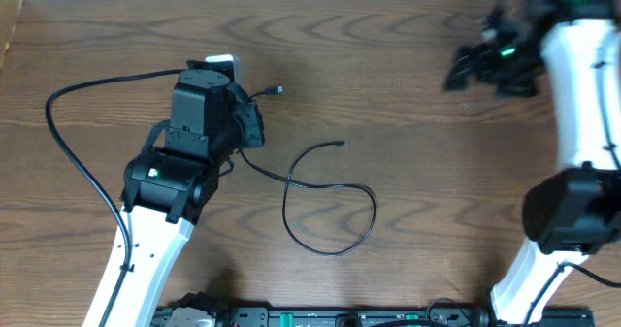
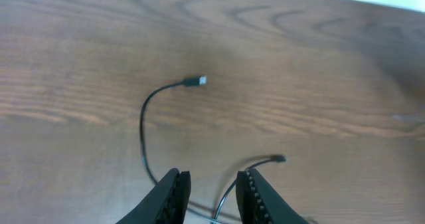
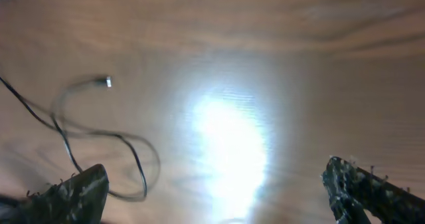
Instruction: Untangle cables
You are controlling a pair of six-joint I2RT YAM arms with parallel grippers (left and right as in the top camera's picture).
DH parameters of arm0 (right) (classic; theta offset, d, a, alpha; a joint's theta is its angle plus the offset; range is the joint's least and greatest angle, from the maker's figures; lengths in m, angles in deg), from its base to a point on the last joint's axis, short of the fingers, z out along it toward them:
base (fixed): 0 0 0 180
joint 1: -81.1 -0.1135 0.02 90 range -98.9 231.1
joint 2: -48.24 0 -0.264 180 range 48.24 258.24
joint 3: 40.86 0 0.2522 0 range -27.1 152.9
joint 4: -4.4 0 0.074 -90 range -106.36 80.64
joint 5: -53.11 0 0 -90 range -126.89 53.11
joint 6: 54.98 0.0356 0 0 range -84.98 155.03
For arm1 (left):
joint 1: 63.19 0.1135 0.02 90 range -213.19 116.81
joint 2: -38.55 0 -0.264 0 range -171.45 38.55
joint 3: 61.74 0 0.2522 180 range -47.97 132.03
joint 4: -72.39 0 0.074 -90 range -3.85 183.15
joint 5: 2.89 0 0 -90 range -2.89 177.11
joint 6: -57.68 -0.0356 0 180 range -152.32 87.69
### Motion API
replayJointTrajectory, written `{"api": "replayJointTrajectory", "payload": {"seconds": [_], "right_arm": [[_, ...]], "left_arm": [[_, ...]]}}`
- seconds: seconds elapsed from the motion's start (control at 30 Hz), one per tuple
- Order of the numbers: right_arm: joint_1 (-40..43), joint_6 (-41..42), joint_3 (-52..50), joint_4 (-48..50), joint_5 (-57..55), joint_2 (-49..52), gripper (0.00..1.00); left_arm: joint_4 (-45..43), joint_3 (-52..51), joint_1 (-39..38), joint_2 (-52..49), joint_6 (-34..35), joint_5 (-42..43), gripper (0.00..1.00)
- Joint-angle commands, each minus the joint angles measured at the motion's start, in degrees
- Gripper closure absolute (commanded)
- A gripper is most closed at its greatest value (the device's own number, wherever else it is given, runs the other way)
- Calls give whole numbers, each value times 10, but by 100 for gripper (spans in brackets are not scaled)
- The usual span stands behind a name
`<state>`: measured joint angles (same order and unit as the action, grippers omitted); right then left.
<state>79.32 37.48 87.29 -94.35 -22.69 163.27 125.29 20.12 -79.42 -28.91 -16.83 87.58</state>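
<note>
Lying loose in the middle of the wooden table, one black cable curls in an open loop. Its other end, with a small plug, lies on the table below my left gripper. Its jaws stand narrowly apart, with the thin cord in view at the gap; I cannot tell whether it touches either finger. My right gripper hovers well off to the right, jaws spread wide, holding nothing.
</note>
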Motion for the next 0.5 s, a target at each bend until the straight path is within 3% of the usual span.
{"api": "replayJointTrajectory", "payload": {"seconds": [0.0,0.23,0.47], "right_arm": [[-60,61,-53,31,-47,-3,1],[-147,117,-148,97,-70,-3,1],[-219,134,-219,156,-77,-3,1]], "left_arm": [[10,4,-1,-3,11,-23,71],[15,4,8,-3,10,-36,63],[25,4,26,-3,-26,-21,61]]}}
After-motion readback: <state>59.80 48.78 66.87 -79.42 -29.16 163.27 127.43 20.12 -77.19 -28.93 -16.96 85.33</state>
